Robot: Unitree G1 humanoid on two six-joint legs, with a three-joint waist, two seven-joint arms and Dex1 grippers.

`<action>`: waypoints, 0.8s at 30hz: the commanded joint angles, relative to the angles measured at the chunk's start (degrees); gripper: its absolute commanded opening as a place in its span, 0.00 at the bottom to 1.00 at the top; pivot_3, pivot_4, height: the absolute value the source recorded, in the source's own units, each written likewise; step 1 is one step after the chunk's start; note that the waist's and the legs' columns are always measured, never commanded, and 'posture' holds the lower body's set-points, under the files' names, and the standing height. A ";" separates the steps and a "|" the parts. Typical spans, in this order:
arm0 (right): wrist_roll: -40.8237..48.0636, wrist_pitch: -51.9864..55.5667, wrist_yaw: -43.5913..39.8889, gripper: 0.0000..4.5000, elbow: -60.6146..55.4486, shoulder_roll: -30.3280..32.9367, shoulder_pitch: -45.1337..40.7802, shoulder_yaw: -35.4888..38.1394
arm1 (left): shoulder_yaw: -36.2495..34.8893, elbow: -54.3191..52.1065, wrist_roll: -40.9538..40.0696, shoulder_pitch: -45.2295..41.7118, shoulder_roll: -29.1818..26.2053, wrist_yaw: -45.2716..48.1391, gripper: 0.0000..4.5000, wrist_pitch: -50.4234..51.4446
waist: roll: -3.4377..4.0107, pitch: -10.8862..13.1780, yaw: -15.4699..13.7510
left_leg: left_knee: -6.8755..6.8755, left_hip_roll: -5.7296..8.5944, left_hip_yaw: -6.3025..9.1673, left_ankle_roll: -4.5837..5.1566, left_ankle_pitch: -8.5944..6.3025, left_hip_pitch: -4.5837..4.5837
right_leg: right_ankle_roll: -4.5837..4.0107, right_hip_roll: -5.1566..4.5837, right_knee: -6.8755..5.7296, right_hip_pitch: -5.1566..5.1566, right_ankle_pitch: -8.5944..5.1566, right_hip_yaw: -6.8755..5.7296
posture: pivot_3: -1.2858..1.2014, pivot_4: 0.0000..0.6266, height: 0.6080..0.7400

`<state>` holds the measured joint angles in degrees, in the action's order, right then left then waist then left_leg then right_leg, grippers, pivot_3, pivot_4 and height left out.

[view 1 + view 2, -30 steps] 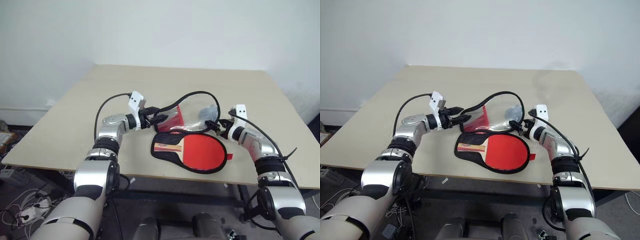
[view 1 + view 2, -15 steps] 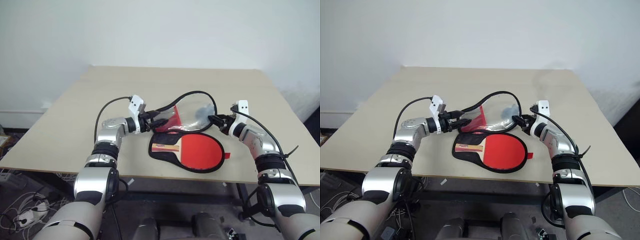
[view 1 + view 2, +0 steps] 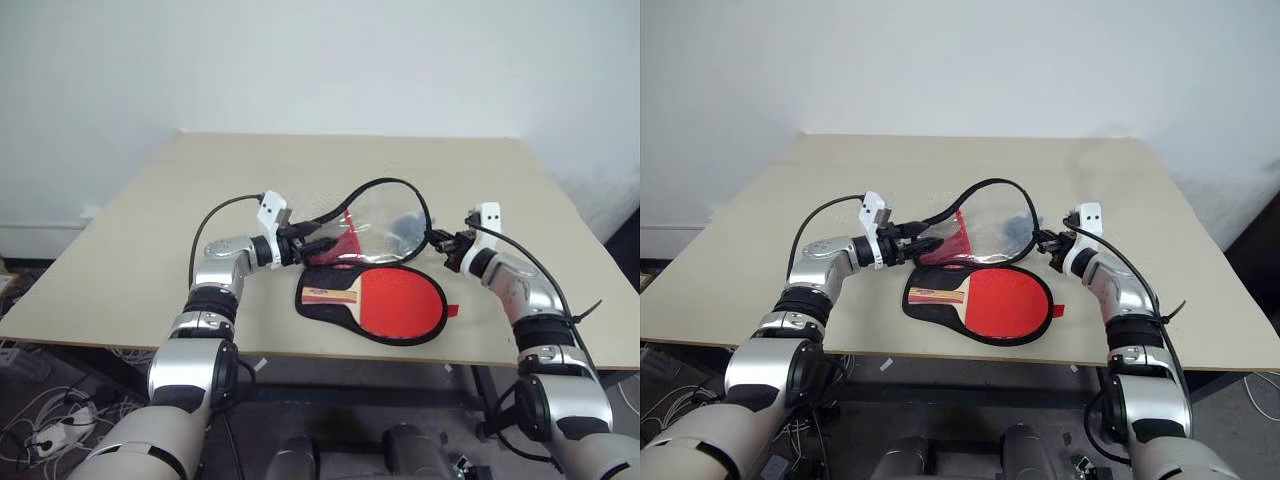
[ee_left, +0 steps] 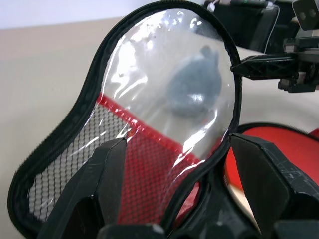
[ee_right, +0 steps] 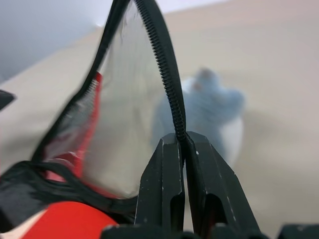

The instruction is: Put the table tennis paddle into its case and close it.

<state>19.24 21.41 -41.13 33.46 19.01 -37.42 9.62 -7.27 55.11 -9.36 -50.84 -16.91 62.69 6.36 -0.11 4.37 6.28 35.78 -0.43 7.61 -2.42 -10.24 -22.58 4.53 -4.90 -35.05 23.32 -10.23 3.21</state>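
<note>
The table tennis paddle (image 3: 402,301), red face up with its wooden handle to the left, lies in the black lower half of the case (image 3: 312,311) near the table's front edge. The case's clear lid (image 3: 385,215), with a red mesh panel and black zipper edging, stands raised above it. My left gripper (image 3: 318,243) is open around the lid's narrow handle end, and in the left wrist view its fingers (image 4: 112,167) stand wide apart around that end. My right gripper (image 5: 180,139) is shut on the zipper edge (image 5: 162,55) at the lid's round end.
The beige table (image 3: 150,230) stretches back to a white wall. Its front edge runs just below the case. Cables and a power strip (image 3: 50,430) lie on the floor at the left.
My right gripper went from open beside the lid's round end to shut on its zipper edge. The lid now stands a little more upright. My left gripper kept its place.
</note>
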 commanded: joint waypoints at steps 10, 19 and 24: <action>5.65 1.84 -10.83 0.03 -12.16 4.28 6.54 0.38 | -3.22 -14.68 -10.13 0.16 -3.40 2.02 0.77 8.25 | 0.01 0.00 0.01 | 0.00 0.00 0.00 0.00 0.00 0.00 | -0.02 0.00 0.00 -0.01 -0.01 0.00 | 0.52 0.00 1.00; 4.78 0.57 -18.22 0.03 -15.92 7.95 10.79 -2.63 | -4.13 -19.34 -14.01 -0.28 -5.16 2.06 0.77 12.96 | 0.00 0.00 -0.03 | 0.11 0.00 -0.01 -0.01 -0.01 -0.02 | -0.12 0.00 0.01 -0.05 -0.07 0.00 | 0.52 0.00 1.00; 2.89 -1.37 -20.41 0.03 -16.05 10.44 12.59 -4.85 | -3.37 -22.57 -15.53 0.34 -5.97 3.79 0.77 15.91 | 0.00 0.00 -0.02 | 0.11 0.00 -0.02 -0.02 -0.01 -0.01 | -0.12 0.00 0.01 -0.03 -0.07 0.00 | 0.52 0.00 1.00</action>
<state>22.63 21.59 -60.22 19.23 28.64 -24.34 5.39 -10.44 35.69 -23.11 -50.07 -21.81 65.37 21.28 -0.11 4.37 6.25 35.89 -0.43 7.60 -2.44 -10.25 -22.59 4.40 -4.90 -35.04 23.28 -10.31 3.21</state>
